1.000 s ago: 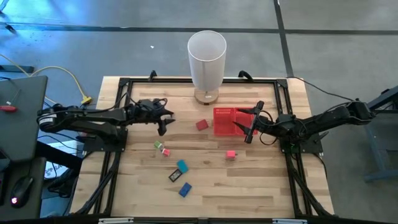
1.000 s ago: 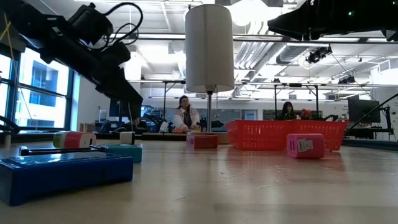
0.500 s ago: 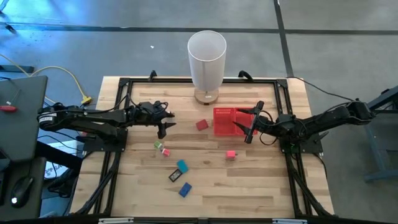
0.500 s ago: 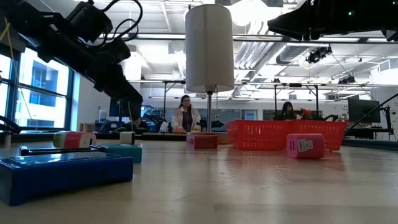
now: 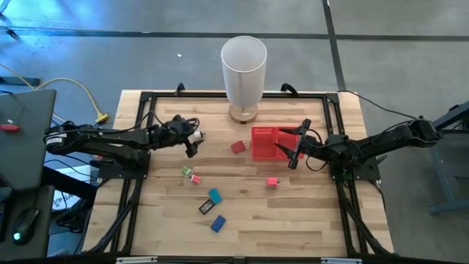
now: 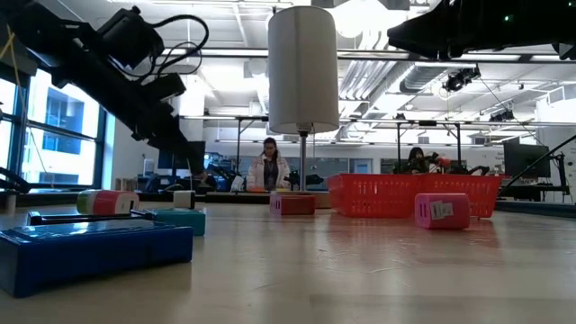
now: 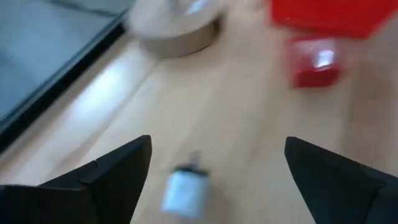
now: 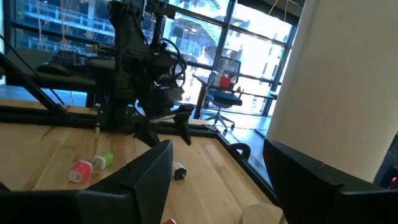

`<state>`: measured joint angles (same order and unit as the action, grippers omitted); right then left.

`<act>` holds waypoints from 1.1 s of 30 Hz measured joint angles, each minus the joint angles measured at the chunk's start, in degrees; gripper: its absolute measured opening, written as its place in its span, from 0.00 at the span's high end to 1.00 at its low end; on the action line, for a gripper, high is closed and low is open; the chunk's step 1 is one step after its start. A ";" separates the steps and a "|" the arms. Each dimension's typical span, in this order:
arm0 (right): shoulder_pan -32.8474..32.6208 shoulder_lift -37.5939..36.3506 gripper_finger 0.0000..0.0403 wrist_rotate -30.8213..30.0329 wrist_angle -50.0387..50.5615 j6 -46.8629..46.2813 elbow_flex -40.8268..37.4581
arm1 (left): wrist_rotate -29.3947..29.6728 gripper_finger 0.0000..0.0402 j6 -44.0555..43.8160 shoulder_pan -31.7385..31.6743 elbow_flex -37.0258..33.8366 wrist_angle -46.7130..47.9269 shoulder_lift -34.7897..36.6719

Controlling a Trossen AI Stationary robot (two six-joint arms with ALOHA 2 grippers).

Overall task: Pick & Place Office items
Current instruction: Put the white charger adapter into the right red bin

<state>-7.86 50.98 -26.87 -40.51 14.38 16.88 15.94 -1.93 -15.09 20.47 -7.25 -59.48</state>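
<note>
Two grippers, left gripper (image 5: pixel 192 144) spread above blurred white piece (image 7: pixel 184 193), right gripper (image 5: pixel 293 155) parted, in plain view.

No writing can be read; the pink piece (image 6: pixel 442 211) beside the red tray (image 6: pixel 373 195) perhaps bears a label, illegible.

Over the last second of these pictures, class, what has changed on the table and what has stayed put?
The left gripper opened its fingers above a small white piece, which still lies on the table below it; the arm also drew slightly back toward its own side. The right gripper stayed open beside the red tray. The red piece, pink piece, teal piece and blue piece did not move.
</note>
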 joint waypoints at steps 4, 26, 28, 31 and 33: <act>0.00 0.00 0.40 0.00 0.07 -0.69 0.00 | 0.26 0.09 2.62 -0.49 0.00 2.16 0.00; 0.00 -0.02 0.40 0.00 2.62 -1.27 0.04 | -16.31 0.09 5.18 -13.48 -11.41 -11.47 0.02; 0.00 -0.02 0.40 0.00 2.64 -1.28 0.04 | -16.63 0.09 5.85 -13.91 -12.64 -12.56 0.02; 0.00 -0.02 0.40 0.00 2.64 -1.28 0.04 | -16.55 0.09 6.76 -14.16 -13.65 -13.09 0.02; 0.00 -0.02 0.40 0.00 2.64 -1.26 0.04 | -16.50 0.09 6.82 -14.16 -14.10 -13.00 0.02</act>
<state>-7.86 50.96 -26.87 -37.88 13.13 16.93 -0.56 4.89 -29.25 6.37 -20.25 -59.46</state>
